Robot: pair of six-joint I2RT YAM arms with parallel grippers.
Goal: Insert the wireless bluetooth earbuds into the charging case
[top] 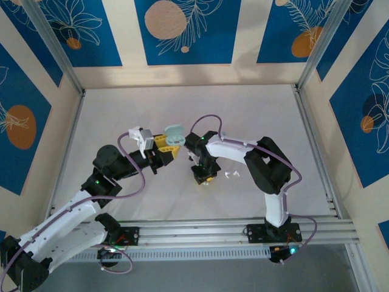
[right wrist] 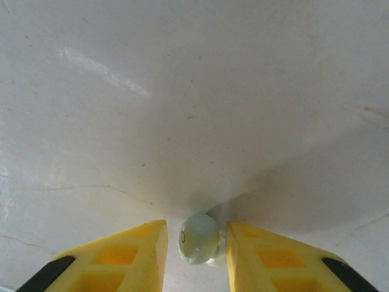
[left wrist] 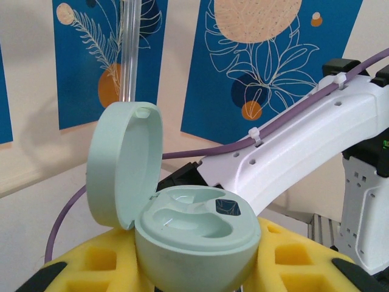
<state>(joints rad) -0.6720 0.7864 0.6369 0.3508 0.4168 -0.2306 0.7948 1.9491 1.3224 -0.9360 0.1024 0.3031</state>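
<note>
Picking earbud point(right wrist: 199, 238) off table point(right wrist: 182, 91) with right gripper point(top: 204, 175), jaws apart around it.
Holding open, seemingly empty case point(left wrist: 191, 228) clamped in left gripper point(top: 165, 146); next: close gently, lift, line up with a well.

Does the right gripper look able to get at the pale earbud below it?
Likely yes: the earbud lies on the table between the open fingers of the right gripper, nothing blocking.

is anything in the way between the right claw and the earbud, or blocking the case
Nothing visible. The pale teal earbud lies on the table between the fingers of the right claw, a slim gap each side. The lid of the charging case is swung open.
</note>
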